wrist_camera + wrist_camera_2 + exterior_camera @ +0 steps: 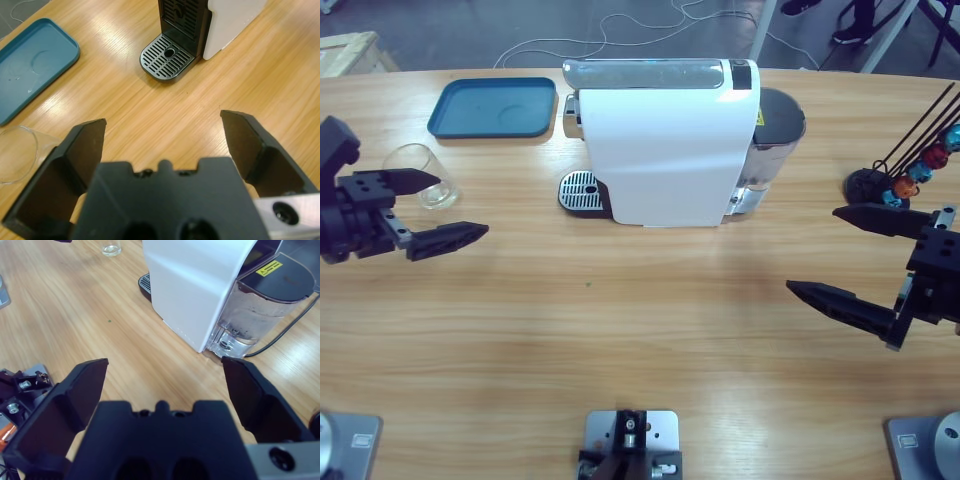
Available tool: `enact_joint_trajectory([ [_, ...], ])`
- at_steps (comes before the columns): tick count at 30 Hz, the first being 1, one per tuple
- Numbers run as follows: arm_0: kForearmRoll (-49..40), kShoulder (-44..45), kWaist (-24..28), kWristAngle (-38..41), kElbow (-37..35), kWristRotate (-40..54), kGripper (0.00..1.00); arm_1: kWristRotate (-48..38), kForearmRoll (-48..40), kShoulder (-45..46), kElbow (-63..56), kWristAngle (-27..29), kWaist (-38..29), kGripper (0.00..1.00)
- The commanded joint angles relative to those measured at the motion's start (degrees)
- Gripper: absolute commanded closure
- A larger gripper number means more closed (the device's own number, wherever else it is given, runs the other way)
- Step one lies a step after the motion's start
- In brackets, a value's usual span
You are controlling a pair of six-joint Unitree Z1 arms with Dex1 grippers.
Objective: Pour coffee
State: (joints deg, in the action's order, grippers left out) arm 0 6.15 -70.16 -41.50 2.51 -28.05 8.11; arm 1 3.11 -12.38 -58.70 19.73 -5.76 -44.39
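A small clear glass tumbler stands at the table's left, and its rim shows at the left edge of the left wrist view. No coffee shows in it. My left gripper is open and empty, with the tumbler just outside its far jaw, not between the jaws. It points toward the white coffee machine and its round drip grate. Far right, my right gripper is open and empty, facing the machine's side and water tank.
A blue tray lies behind the tumbler, left of the machine. A black capsule stand with coloured capsules stands at the right edge, close behind the right gripper. Bare wood stretches across the table's front.
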Motion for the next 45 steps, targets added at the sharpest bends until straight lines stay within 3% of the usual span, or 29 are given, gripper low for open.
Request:
enact_joint_trajectory([
  [1,0.6,-0.5,-0.4,0.3,1.9,-0.6,0.023,-0.6,0.9,-0.1,-1.1,-0.5,-0.8,0.0],
  [12,-0.9,1.4,-0.4,0.0,0.1,-2.9,0.018,-0.6,0.8,0.2,-0.9,-0.5,-0.8,0.0],
  [14,-8.3,3.2,-0.4,0.0,-7.0,-6.8,0.018,-0.6,0.9,0.5,-0.9,-0.5,-0.8,0.0],
  [18,-28.1,-0.4,0.1,4.9,-29.2,-17.7,0.049,-0.6,0.9,0.4,-0.7,-0.5,-0.8,0.0],
  [20,-25.2,-4.0,4.9,12.0,-33.2,-28.0,0.184,-0.6,0.9,0.3,-0.7,-0.5,-0.8,0.0],
  [23,-17.8,-10.2,11.5,22.4,-33.7,-45.7,0.198,-0.6,0.8,0.5,-0.7,-0.5,-0.8,0.0],
  [29,-11.4,-17.4,12.2,25.9,-32.4,-64.1,0.201,-0.6,0.8,2.9,-1.0,-0.4,-0.8,0.0],
  [34,-1.7,-22.8,12.2,31.8,-33.8,-69.9,0.202,-0.6,0.8,4.2,-1.3,-0.4,-0.8,0.0],
  [35,0.2,-23.9,12.2,33.9,-33.7,-70.7,0.234,-0.6,0.8,4.3,-1.3,-0.4,-0.8,0.0],
  [37,1.9,-24.9,12.2,35.3,-33.0,-71.5,0.448,-0.6,0.8,4.4,-1.4,-0.3,-0.8,0.0],
  [38,2.1,-25.1,12.2,35.3,-32.5,-71.5,0.478,-0.6,0.8,4.5,-1.4,-0.3,-0.8,0.0],
  [45,2.4,-23.9,12.7,34.5,-27.0,-71.4,0.474,-0.6,0.8,4.6,-1.4,-0.3,-0.8,0.0],
])
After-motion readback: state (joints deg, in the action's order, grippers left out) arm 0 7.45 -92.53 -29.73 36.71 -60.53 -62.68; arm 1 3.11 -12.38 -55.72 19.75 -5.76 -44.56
